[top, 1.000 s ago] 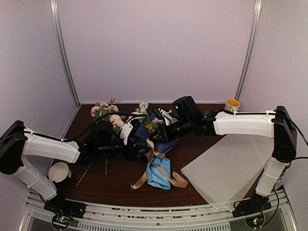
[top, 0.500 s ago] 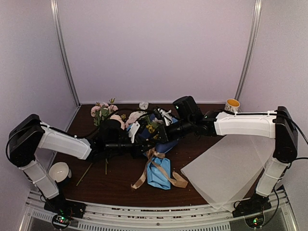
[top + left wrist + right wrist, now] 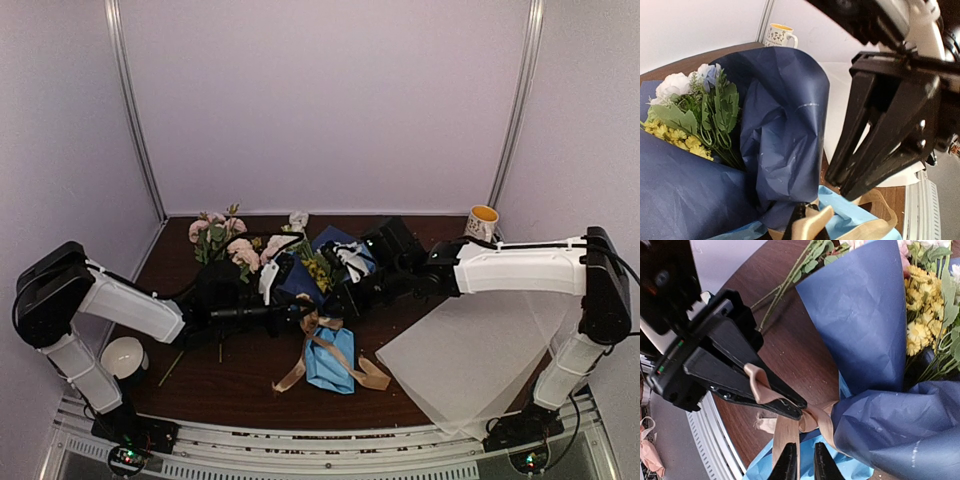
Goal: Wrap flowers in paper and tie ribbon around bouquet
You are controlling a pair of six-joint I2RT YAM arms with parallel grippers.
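One tail of the ribbon (image 3: 786,434) sits pinched in our left jaws, drawn off the neck of the bouquet (image 3: 860,325), likely to tighten the tie. Our right jaws stand barely parted, empty.

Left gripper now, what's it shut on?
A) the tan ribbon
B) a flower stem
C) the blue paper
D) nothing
A: in the right wrist view the left gripper has its fingers pinched together with the tan ribbon caught between them, right beside the blue paper.
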